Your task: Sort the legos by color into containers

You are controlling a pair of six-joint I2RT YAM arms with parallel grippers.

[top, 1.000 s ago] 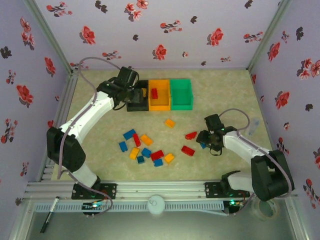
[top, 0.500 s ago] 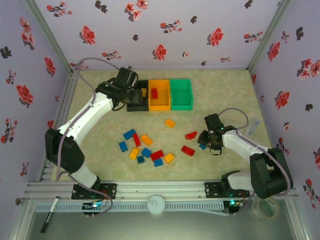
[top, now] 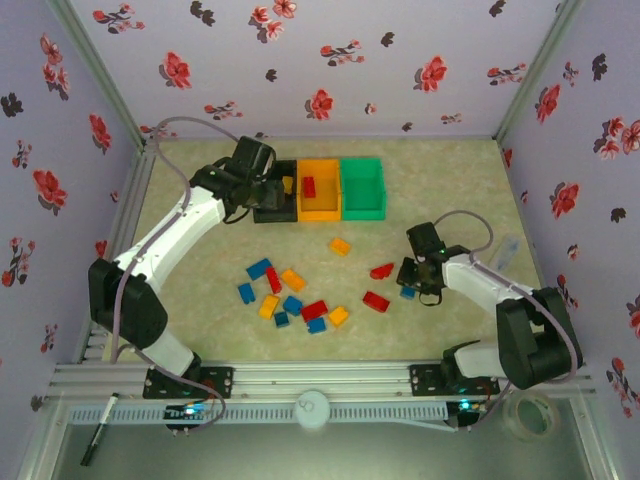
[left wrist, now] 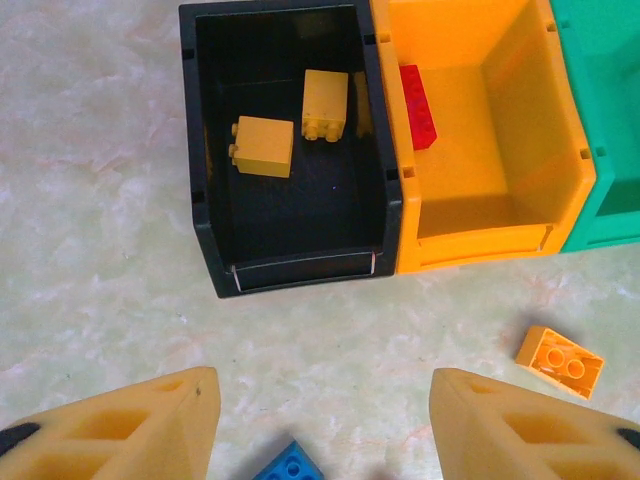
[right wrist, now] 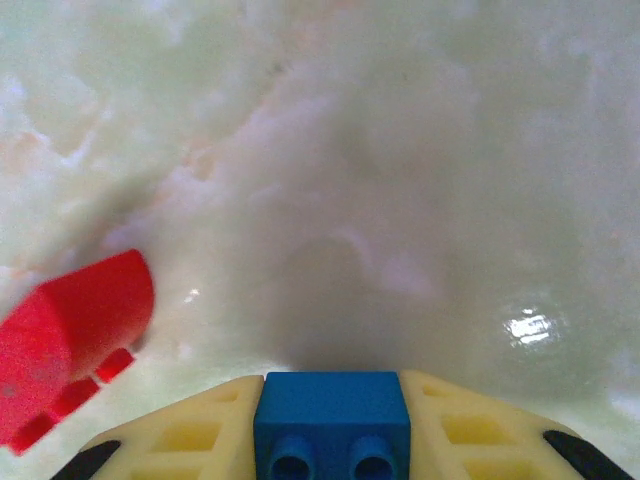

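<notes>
Your right hand grips a blue lego close to the counter — a red lego lies beside it. Your left hand hangs spread, empty, near the black bin.

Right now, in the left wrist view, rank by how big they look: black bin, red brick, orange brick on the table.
1. black bin
2. red brick and orange brick: about alike, so no ranking between them.
</notes>
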